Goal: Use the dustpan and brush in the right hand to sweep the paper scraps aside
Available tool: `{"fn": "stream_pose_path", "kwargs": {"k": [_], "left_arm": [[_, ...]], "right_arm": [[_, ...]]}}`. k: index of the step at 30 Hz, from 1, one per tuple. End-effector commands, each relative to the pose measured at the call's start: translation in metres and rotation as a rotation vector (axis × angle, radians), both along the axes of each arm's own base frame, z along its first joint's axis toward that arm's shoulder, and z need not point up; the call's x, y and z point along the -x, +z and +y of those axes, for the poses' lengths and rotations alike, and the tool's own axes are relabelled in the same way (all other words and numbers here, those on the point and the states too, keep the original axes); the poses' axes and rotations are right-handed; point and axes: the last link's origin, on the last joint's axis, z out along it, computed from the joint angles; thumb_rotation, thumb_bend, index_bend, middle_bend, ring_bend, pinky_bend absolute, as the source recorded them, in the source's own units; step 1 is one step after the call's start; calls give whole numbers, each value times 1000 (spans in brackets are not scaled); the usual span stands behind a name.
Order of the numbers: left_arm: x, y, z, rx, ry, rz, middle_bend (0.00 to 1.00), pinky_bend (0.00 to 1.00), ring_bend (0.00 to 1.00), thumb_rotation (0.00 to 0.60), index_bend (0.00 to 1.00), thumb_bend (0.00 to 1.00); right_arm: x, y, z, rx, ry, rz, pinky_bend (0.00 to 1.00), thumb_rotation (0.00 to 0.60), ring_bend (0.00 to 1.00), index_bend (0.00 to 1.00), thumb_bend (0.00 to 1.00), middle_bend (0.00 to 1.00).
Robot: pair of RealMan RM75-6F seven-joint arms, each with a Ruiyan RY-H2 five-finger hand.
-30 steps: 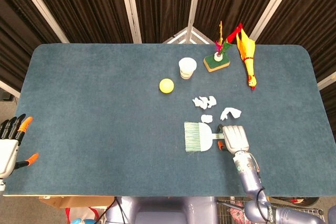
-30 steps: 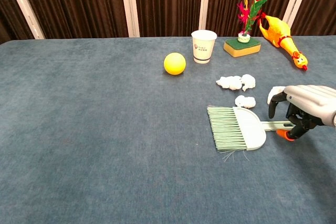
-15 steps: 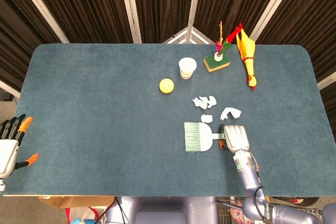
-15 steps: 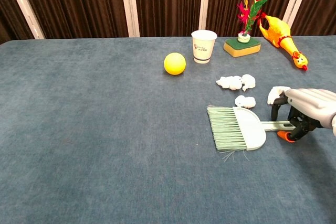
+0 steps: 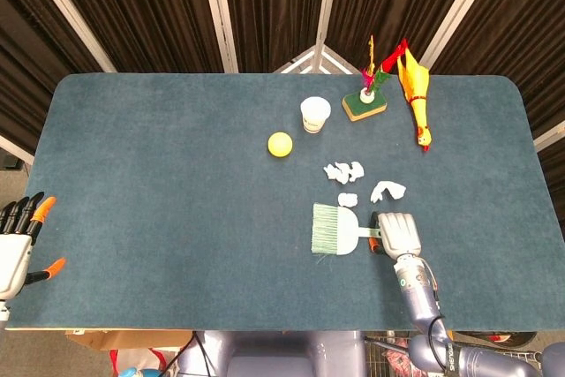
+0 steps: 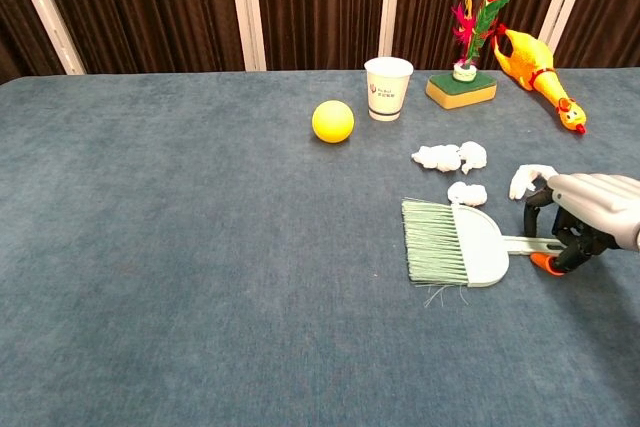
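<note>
A pale green brush lies flat on the blue table, bristles pointing left; the chest view shows the brush too. My right hand curls its fingers around the brush's handle at the right end, and the same hand shows in the chest view. White paper scraps lie just beyond the brush: a cluster, a small scrap touching the brush head, and one right in front of my fingers. My left hand hangs at the table's left edge, fingers apart, holding nothing.
A yellow ball and a white paper cup stand behind the scraps. Further back right are a green sponge with feathers and a yellow rubber chicken.
The brush has slid a little to the right together with my right hand, whose fingers have drawn in closer around the handle. The left hand is unchanged.
</note>
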Motion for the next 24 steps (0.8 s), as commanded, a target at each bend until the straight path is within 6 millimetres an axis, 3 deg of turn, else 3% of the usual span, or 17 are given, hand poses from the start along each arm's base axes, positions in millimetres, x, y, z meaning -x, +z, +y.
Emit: {"fn": "stream_pose_path", "kwargs": {"k": [1, 14, 24], "left_arm": [[0, 0, 0, 3, 3, -1, 0, 20, 0, 600, 0, 0], [-1, 0, 0, 3, 1, -1, 0, 20, 0, 600, 0, 0], [0, 0, 0, 4, 2, -1, 0, 20, 0, 600, 0, 0]], "right_arm": [[-4, 9, -3, 22, 21, -9, 832, 600, 971, 767, 582, 930], [-27, 66, -16, 102, 108, 24, 832, 600, 971, 768, 610, 930], [-58, 85, -19, 112, 172, 39, 832, 600, 971, 776, 618, 930]]}}
